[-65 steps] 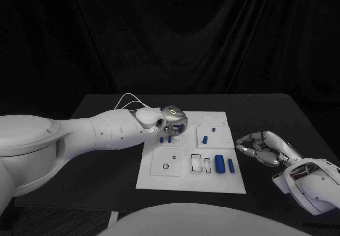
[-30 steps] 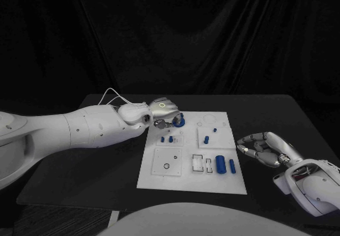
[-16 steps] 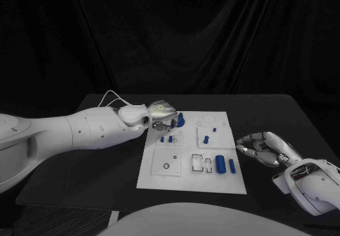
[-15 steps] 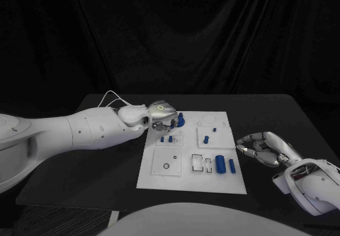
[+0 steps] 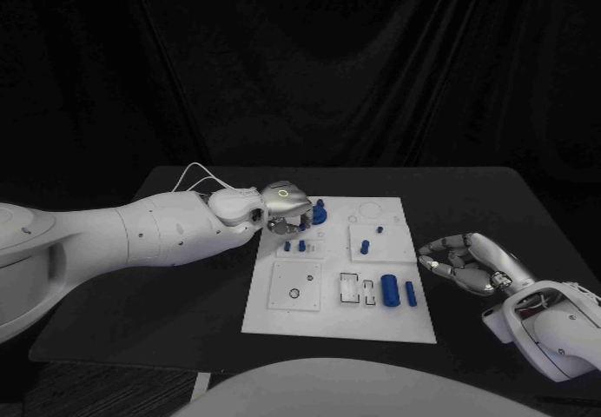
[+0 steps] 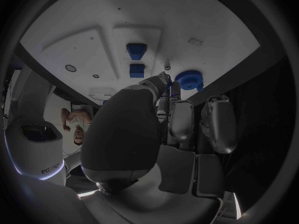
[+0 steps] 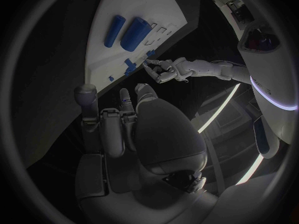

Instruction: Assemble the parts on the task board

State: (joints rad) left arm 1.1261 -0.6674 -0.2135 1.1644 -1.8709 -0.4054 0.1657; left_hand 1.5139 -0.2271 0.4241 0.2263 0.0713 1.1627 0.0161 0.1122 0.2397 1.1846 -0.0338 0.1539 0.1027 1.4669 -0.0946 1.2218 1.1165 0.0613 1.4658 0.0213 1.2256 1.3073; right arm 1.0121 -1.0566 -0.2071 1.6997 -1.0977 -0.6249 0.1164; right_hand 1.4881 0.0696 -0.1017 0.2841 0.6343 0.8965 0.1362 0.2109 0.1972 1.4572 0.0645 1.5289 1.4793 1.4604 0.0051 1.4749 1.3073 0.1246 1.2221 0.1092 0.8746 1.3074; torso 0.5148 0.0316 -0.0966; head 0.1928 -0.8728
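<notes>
The task looks partly done, by my reading. On the white task board (image 5: 338,300), two small blue pegs (image 5: 293,246) stand in their seats just in front of the left hand (image 5: 286,211), and a ribbed blue gear-like wheel (image 6: 189,79) sits at the board's far edge right at that hand's fingertips (image 6: 163,80); whether it is fully seated I cannot tell. Beyond the wheel, away from the left hand, two more short blue pegs (image 5: 371,239) stand upright in another panel. Still loose, as far as I can judge, are a fat blue cylinder (image 5: 390,289) and a slimmer blue rod (image 5: 410,293), lying flat side by side on the nearer part of the board, toward the right hand (image 5: 461,263), next to open rectangular slots (image 5: 357,289); a round recess (image 5: 294,294) and a ringed outline (image 5: 372,210) also appear unfilled. The left hand hovers low over the board's far corner with its fingers drawn together and pointing down beside the wheel; the wrist view shows a bit of blue caught between them, so I take it as holding something small. The right hand rests off the board, well apart from the parts, fingers curled inward around nothing. The board is matt, hard white plastic in raised square panels; the parts are smooth, solid blue plastic, and the hands are polished silver metal on glossy white arms, all on a dull black table (image 5: 188,304).
</notes>
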